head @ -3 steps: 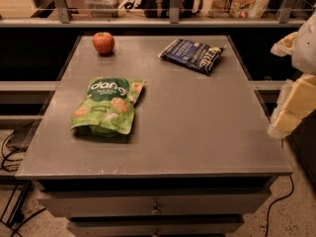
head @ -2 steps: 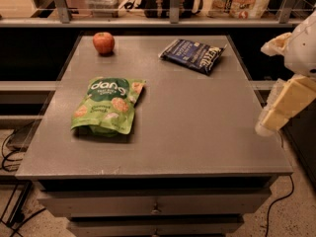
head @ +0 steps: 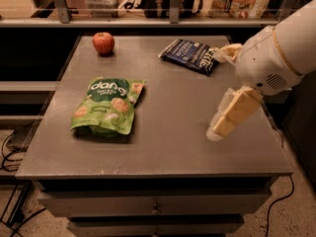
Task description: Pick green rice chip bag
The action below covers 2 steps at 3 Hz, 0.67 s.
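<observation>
Hanging over the right side of a grey table (head: pixel 168 147), the robot's gripper (head: pixel 216 131) pointed down and to the left, its pale yellow tip well above the bare surface near the front right corner. It had hold of nothing; how far it stood open could not be told from this angle. Above it, the arm's white rounded housing (head: pixel 276 53) reached in from the upper right edge of the view.

Well apart from the gripper, on the left half of the tabletop, the green rice chip bag (head: pixel 106 106) lay flat and face up, its white "dang" lettering toward the back and pictures of round orange chips below. At the back of the table, close under the arm, a dark blue chip bag (head: pixel 190 55) with white lettering lay flat at a slant. A red apple (head: pixel 103 42) stood near the back left corner, apart from both bags.

Drawer fronts (head: pixel 153 201) showed beneath the tabletop, and dark cables (head: pixel 10 147) trailed on the floor at left.
</observation>
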{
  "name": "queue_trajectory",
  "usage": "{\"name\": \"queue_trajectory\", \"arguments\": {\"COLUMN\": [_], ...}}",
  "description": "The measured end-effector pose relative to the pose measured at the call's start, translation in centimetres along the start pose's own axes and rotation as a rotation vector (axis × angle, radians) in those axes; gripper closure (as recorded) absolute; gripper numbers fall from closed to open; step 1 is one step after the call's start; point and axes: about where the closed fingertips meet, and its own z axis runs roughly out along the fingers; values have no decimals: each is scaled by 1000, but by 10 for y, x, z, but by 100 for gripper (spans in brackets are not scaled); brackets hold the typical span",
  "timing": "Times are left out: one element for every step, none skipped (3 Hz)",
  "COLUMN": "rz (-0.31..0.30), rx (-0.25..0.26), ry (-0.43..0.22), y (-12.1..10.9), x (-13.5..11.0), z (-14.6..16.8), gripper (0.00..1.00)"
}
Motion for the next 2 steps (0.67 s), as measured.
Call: {"name": "queue_trajectory", "arguments": {"rz": [0,10], "rx": [0,2], "ry": [-1,-10], "y": [1,3], "x": [0,-8], "z": [5,17], "gripper": [0,0]}}
